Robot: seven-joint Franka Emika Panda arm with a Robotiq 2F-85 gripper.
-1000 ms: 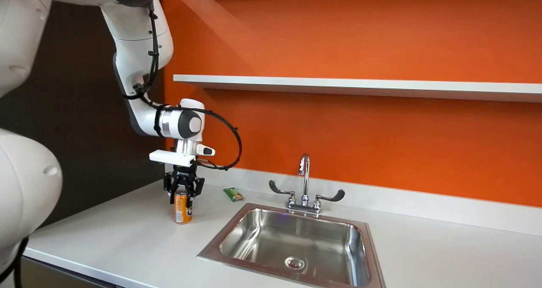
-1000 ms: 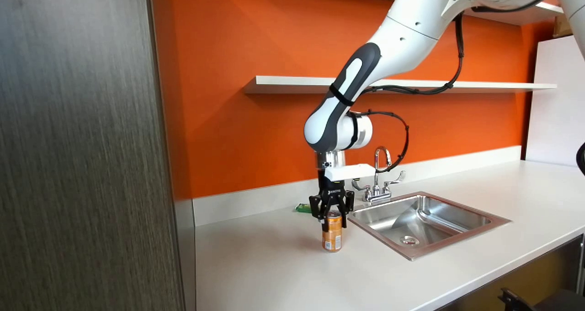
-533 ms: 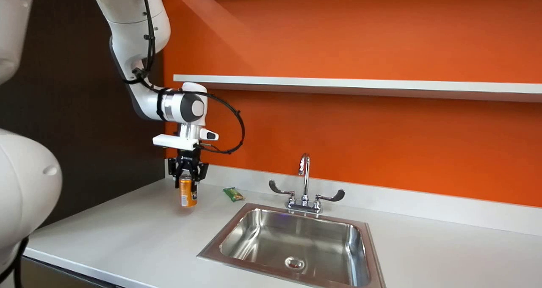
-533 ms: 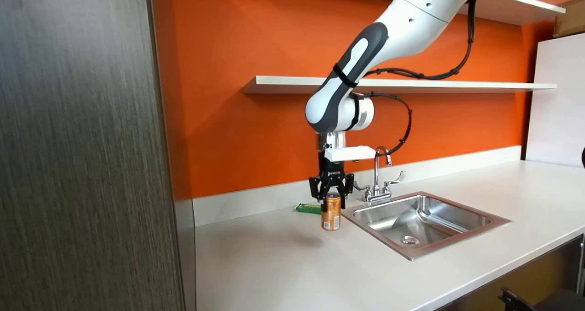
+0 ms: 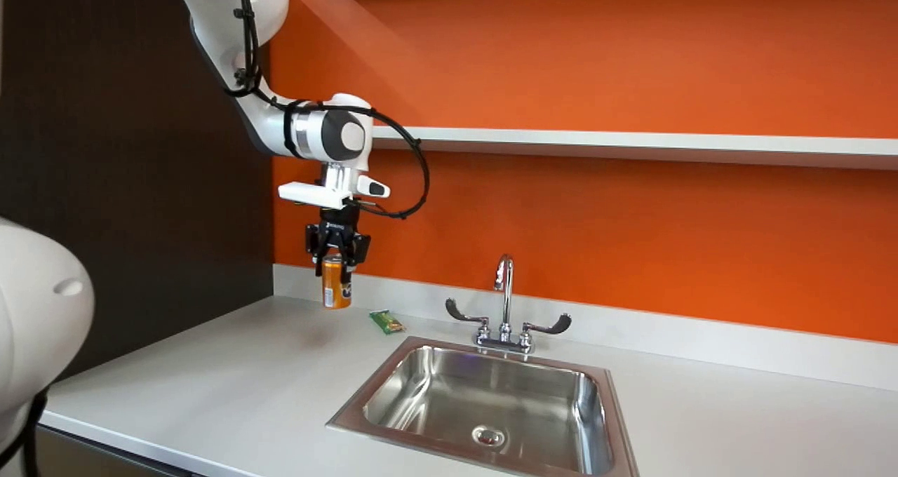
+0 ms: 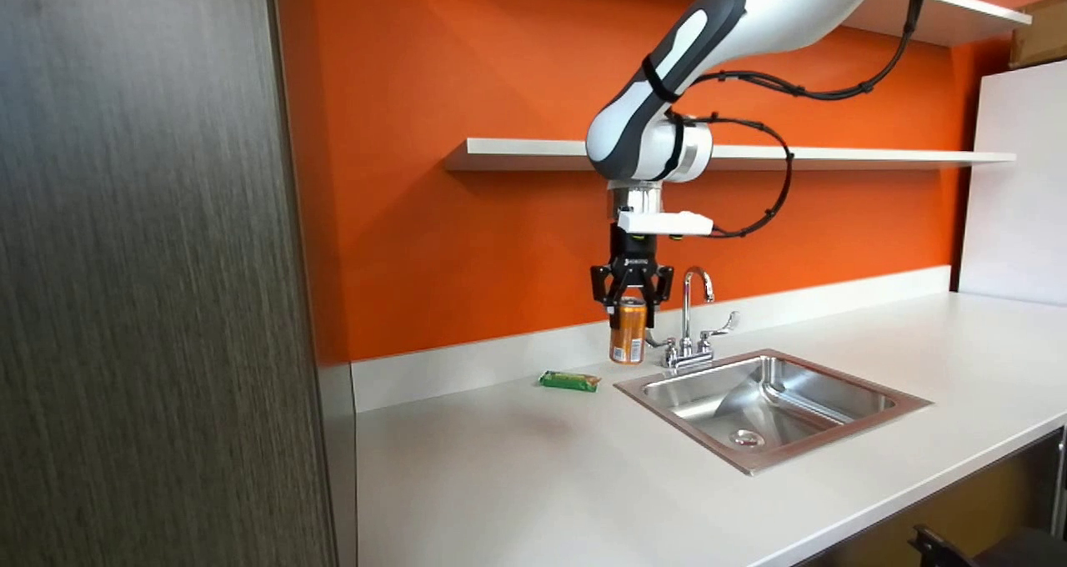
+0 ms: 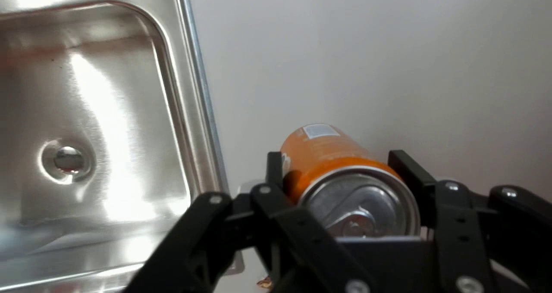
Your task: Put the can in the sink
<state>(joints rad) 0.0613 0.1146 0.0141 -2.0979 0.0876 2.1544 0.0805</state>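
A: State of the black two-fingered gripper (image 5: 333,272)?

B: Loaded. Fingers drawn in against opposite sides of a small orange cylindrical can (image 6: 628,348) with a silvery metal top. Wrist view: one finger at each flank, top end facing the camera.

A: Can position?

B: In the air, roughly upright, in both exterior views; base well clear of the smooth white counter (image 5: 231,393). Wrist view places it over the counter, off to the side of the rectangular stainless-steel sink (image 5: 505,379).

A: Describe the sink.

B: Set into the counter. Round metal drain (image 5: 488,435) in its floor. At the back edge, a chrome faucet (image 5: 506,301), curved spout, a lever handle on each side.

A: Other items on the counter?

B: Small flat green packet (image 6: 569,381), lying near the sink's back corner, apart from it. Printing too small to read.

A: Rest of the setup?

B: White-and-grey jointed arm (image 5: 270,126), angled in from above, gripper pointing down at the counter; a black cable (image 5: 426,177) loops out beside the wrist. Behind: flat orange wall (image 5: 596,238) carrying a long white shelf (image 5: 631,140). In an exterior view, a dark wood-grained panel (image 6: 150,267) fills one side.
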